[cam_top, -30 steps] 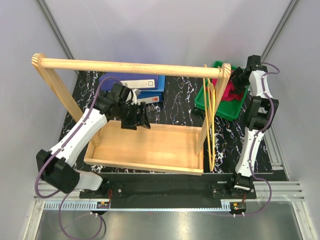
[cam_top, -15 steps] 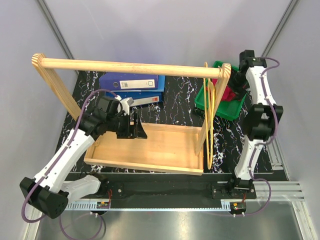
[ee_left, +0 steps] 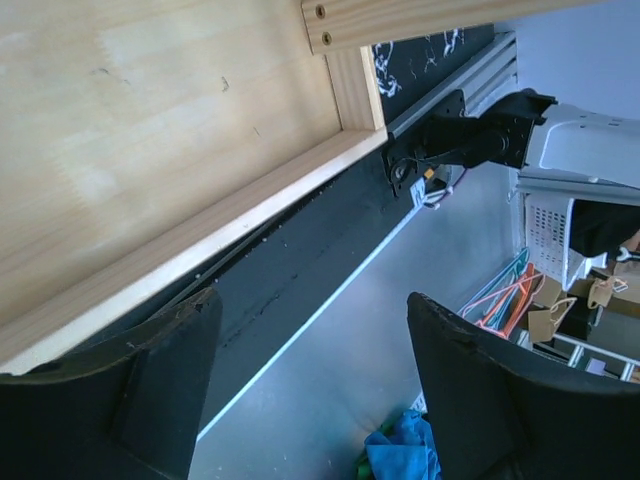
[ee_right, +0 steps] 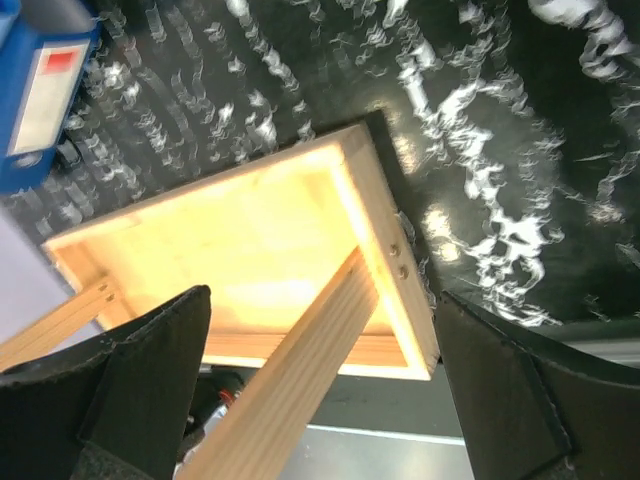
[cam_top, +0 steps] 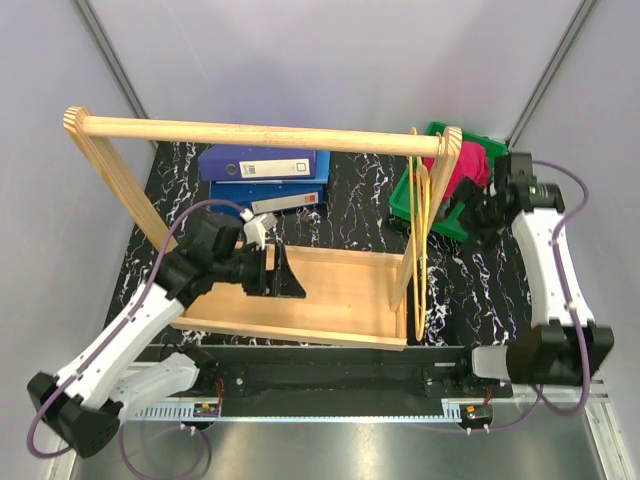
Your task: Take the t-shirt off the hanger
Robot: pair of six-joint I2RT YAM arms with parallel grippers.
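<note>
The magenta-red t-shirt (cam_top: 468,165) lies bunched in a green bin (cam_top: 413,196) at the back right, off the hanger. The thin yellow hanger (cam_top: 428,230) hangs bare from the right end of the wooden rail (cam_top: 260,135). My right gripper (cam_top: 458,216) is open and empty, just near of the bin and right of the hanger. In its wrist view (ee_right: 320,385) it looks at the tray (ee_right: 250,240) and an upright post (ee_right: 300,400). My left gripper (cam_top: 285,273) is open and empty over the wooden tray (cam_top: 300,312). Its wrist view (ee_left: 310,390) shows the tray's edge (ee_left: 200,240).
Blue binders (cam_top: 265,165) lie behind the tray on the black marbled mat and also show in the right wrist view (ee_right: 40,90). The rail frame's slanted side posts (cam_top: 110,190) stand at both ends of the tray. Grey walls close in left and right.
My right arm has pulled back from over the green bin toward the near side, uncovering the shirt. My left gripper has moved a little nearer over the tray.
</note>
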